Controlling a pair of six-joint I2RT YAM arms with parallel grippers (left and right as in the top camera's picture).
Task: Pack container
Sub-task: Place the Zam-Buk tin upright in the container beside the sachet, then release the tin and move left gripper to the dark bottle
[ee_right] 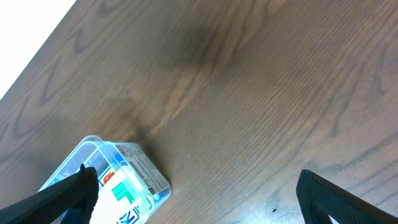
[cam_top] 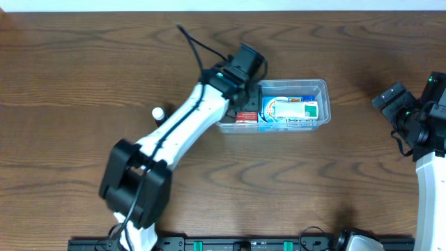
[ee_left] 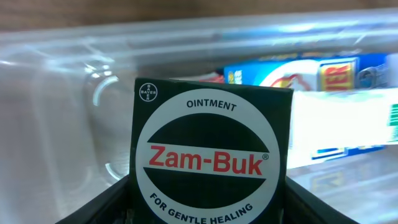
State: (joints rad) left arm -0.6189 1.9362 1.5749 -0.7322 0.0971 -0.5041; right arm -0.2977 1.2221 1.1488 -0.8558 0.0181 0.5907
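Observation:
The clear plastic container point(cam_top: 317, 86) sits mid-table, holding a white and green box point(cam_top: 296, 109), a blue box and a red packet point(cam_top: 245, 117). My left gripper point(cam_top: 244, 78) hovers over the container's left end. It is shut on a dark green Zam-Buk ointment box point(ee_left: 211, 158), held upright inside the container's clear wall point(ee_left: 56, 124). My right gripper point(cam_top: 403, 104) is open and empty at the far right, well away from the container point(ee_right: 149, 168), which shows at the lower left of the right wrist view.
A small bottle with a white cap point(cam_top: 159, 113) stands on the wooden table left of the container, next to my left arm. The table's far edge shows at the top of the overhead view.

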